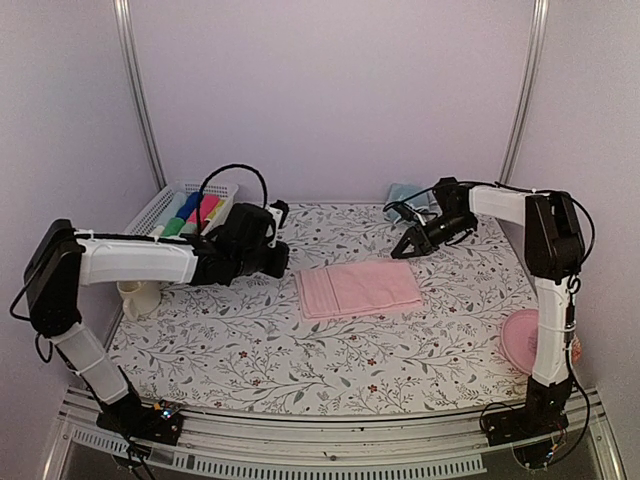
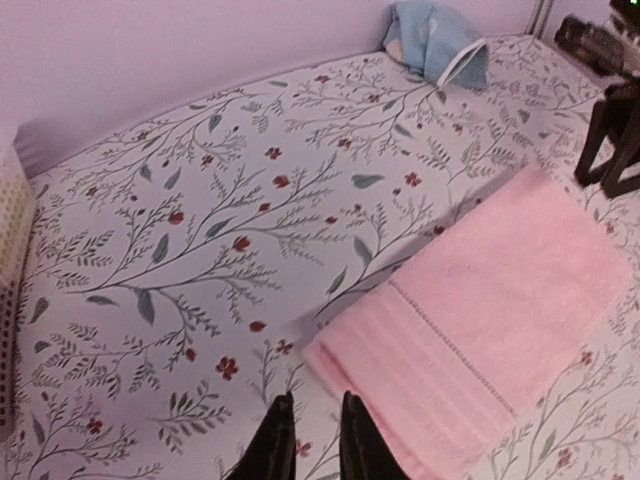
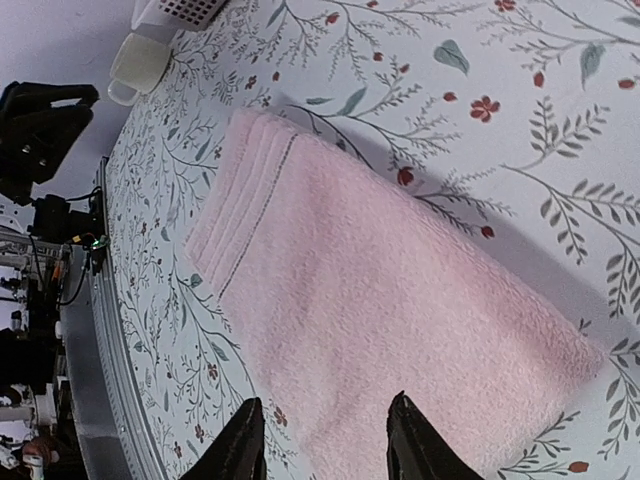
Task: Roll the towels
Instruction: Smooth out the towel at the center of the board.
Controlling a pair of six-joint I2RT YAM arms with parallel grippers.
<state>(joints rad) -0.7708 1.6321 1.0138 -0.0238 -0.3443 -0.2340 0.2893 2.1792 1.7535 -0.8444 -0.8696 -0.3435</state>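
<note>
A folded pink towel (image 1: 358, 288) lies flat in the middle of the flowered table; it also shows in the left wrist view (image 2: 500, 300) and the right wrist view (image 3: 380, 300). A crumpled blue towel (image 1: 405, 192) lies at the back by the wall, also seen from the left wrist (image 2: 437, 40). My left gripper (image 1: 283, 258) hovers just left of the pink towel's left end, jaws a narrow gap apart and empty (image 2: 312, 440). My right gripper (image 1: 402, 250) is open and empty above the towel's far right corner (image 3: 325, 440).
A white basket (image 1: 165, 205) with several coloured rolled towels stands at the back left. A white cup (image 1: 140, 297) stands under the left arm. A pink plate (image 1: 522, 340) lies at the right edge near the right arm's post.
</note>
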